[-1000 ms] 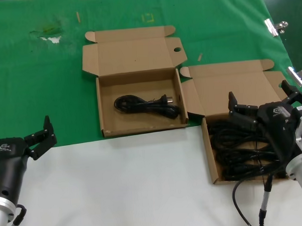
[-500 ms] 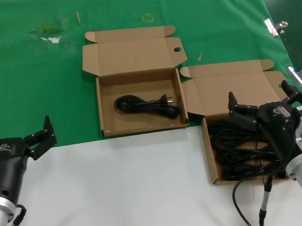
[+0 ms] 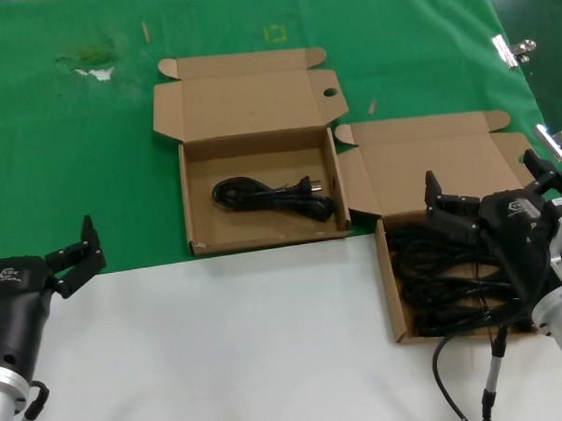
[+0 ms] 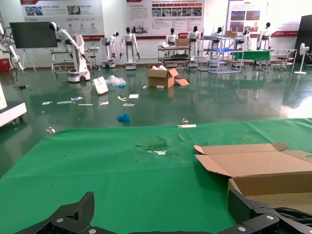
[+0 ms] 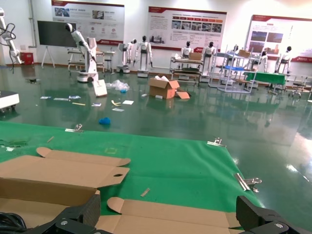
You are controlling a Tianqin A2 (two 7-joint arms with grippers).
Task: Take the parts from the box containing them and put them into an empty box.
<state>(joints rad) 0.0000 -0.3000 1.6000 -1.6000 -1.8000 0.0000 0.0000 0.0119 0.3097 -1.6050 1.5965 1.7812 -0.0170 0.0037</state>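
No change from the earlier frames. Right gripper [image 3: 486, 191] remains above the right box [image 3: 388, 279], fingers spread wide, holding nothing. That box is filled with tangled power cords [image 3: 443, 283]. One cord [image 3: 273, 198] lies in the left box [image 3: 261, 237]. Left gripper [image 3: 76, 252] stays parked near the table edge, fingers apart.

The two open brown cardboard boxes [image 3: 261, 188] [image 3: 432, 260] stood nearly touching; bare white surface [image 3: 231, 343] lay open before them, the flap lids [image 3: 248, 95] lying flat on the far side.
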